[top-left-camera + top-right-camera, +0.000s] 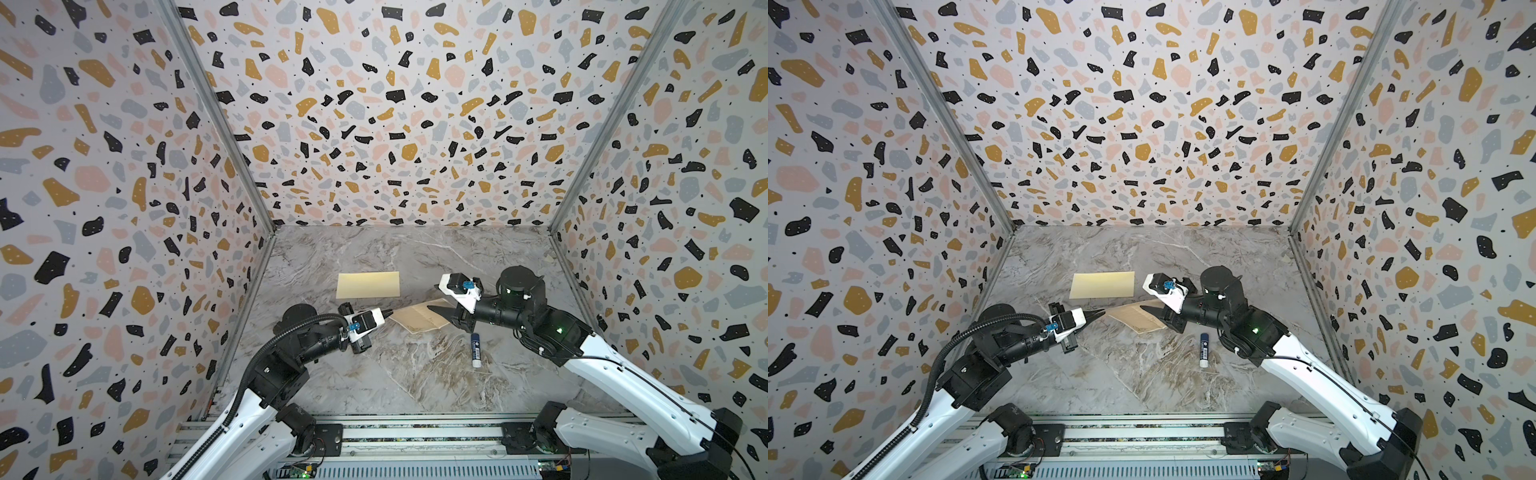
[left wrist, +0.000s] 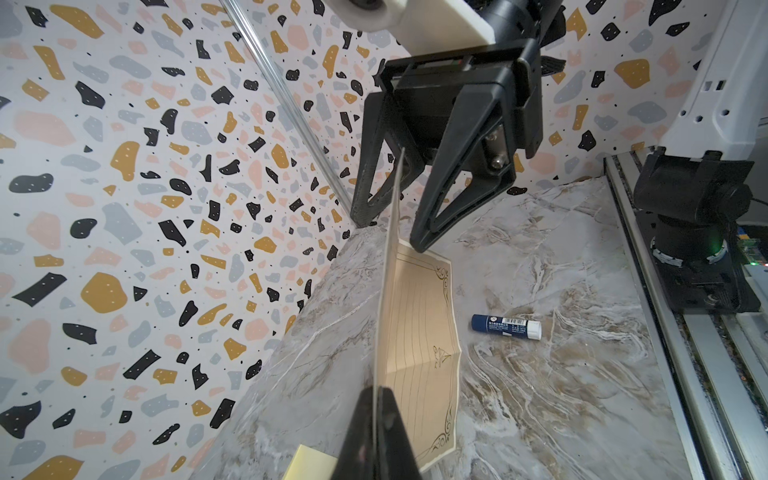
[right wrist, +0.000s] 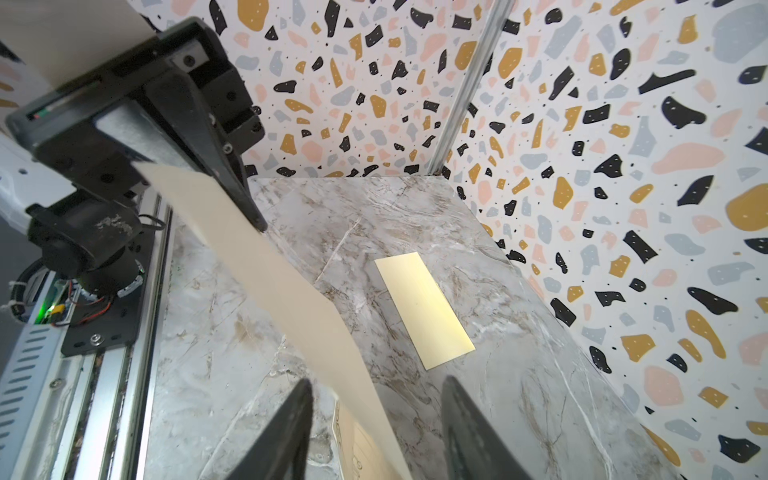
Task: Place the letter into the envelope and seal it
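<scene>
Left wrist view gives me the clearest read: the left tool (image 2: 376, 390) is clenched on the edge of the letter (image 2: 419, 332), pinching the raised leaf of the folded sheet while the other leaf, with its lines and dark scrollwork corners, hangs above the counter (image 2: 561, 395). The far end of that raised leaf runs up between the fingers of the right tool (image 2: 390, 230), which stand apart, released. I cannot tell whether either finger touches the paper. In the right wrist view the same spread shows, with the tan sheet passing between the two dark fingers (image 3: 299, 415). In a top view the letter sits between the two tools, just in front of the envelope (image 1: 368, 285), which lies flat and apart from it. A blue glue stick (image 1: 475, 351) lies near the right arm.
</scene>
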